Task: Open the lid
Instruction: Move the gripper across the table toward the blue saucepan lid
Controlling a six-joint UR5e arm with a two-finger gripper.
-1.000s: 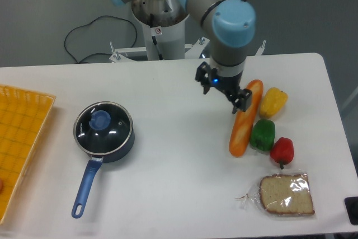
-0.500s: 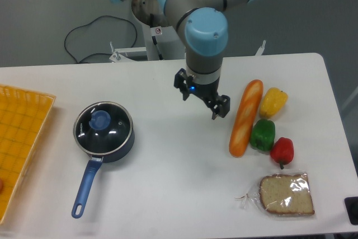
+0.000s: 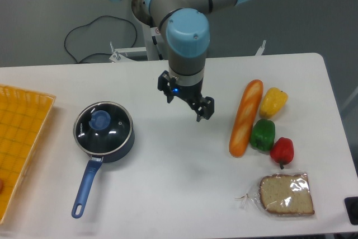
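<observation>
The round glass lid [image 3: 104, 127] with a blue knob [image 3: 100, 120] sits closed on the dark blue saucepan [image 3: 123, 146] at the table's left; the pan's long blue handle [image 3: 85, 187] points toward the front. My gripper [image 3: 184, 102] hangs above the table's middle, well to the right of the lid and apart from it. Its two fingers are spread and hold nothing.
A yellow basket [image 3: 21, 144] lies at the left edge. A baguette [image 3: 245, 118], a yellow pepper [image 3: 273, 102], a green pepper [image 3: 262, 135], a red pepper [image 3: 282, 150] and a bagged slice of bread [image 3: 285, 194] lie at the right. A black cable [image 3: 84, 32] runs behind the table.
My gripper has moved leftward from beside the baguette to the table's middle, closer to the saucepan. The lid and the pan have not moved.
</observation>
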